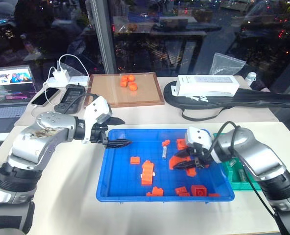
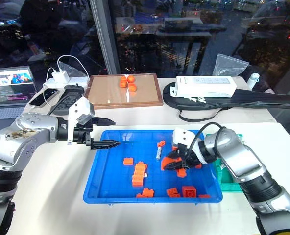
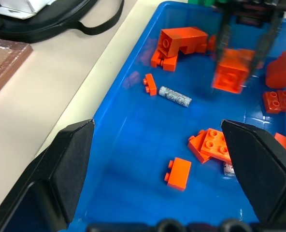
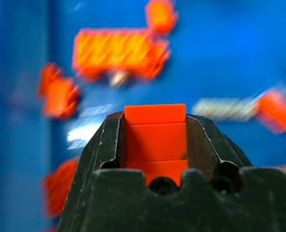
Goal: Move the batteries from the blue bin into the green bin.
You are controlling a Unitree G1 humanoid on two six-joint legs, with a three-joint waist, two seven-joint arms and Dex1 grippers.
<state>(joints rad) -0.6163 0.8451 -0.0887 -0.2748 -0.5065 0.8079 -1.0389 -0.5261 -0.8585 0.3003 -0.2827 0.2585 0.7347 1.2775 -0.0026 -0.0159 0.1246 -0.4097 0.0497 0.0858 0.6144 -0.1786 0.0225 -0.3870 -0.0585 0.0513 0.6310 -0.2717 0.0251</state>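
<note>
Blue bin (image 1: 116,193) sits at the middle of the pale worktop (image 1: 71,196), scattered with orange bricks (image 1: 147,172). One battery (image 1: 163,153) lies on the bin floor near the far wall, just beside a small orange brick; in the left wrist view it shows as a patterned silver cylinder (image 3: 175,96). A second battery (image 3: 228,168) lies half hidden under a brick nearer the left fingers.

Green bin (image 1: 233,177) sits against the blue bin's right side, mostly covered by the right arm.

Right gripper (image 1: 184,165) is over the right half of the blue bin, fingers closed on an orange brick (image 4: 155,137), not on a battery. The brick fills the gap between the two fingers in the right wrist view.

Left gripper (image 1: 119,143) hovers at the blue bin's far left corner, over the rim, fingers spread wide with nothing between them.

At the back of the worktop: a wooden-framed board (image 1: 125,90) carrying a few orange pieces, a white box (image 1: 206,86) on a black bag (image 1: 262,101), a laptop (image 1: 8,93) at far left, a white charger (image 1: 62,77) with cables.
</note>
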